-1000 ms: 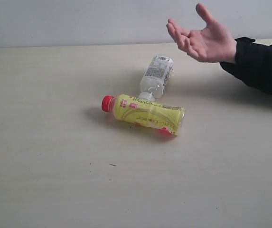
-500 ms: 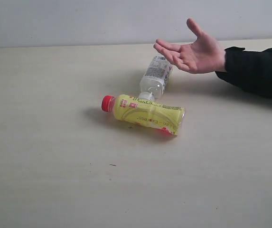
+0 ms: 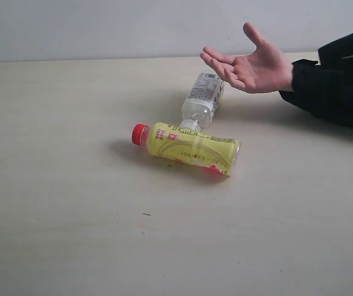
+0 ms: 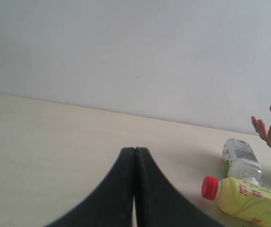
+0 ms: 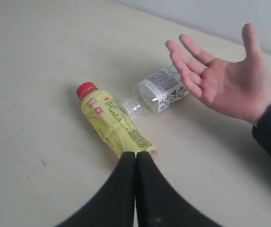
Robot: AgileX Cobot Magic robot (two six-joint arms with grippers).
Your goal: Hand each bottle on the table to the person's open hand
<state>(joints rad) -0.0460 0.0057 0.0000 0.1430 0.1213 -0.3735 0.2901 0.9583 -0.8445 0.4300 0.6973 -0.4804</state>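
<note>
Just past the right tool (image 5: 135,154), its tips pressed together, lies the yellow-labelled bottle (image 5: 114,125) on its side.

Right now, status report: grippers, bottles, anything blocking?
Left gripper shut, empty; right gripper shut, empty. Yellow bottle and white-labelled bottle lying on table. Open hand raised; nothing blocking.

On my screen a plain pale grey-white wall (image 3: 102,28) runs across the far side from left to right, evenly lit; it meets the far edge of a wide table (image 3: 71,234), pale beige with faint wood grain; a few tiny dark specks dot the near part; the tabletop fills the rest of my view; the light is soft, diffuse, slightly cool.
</note>
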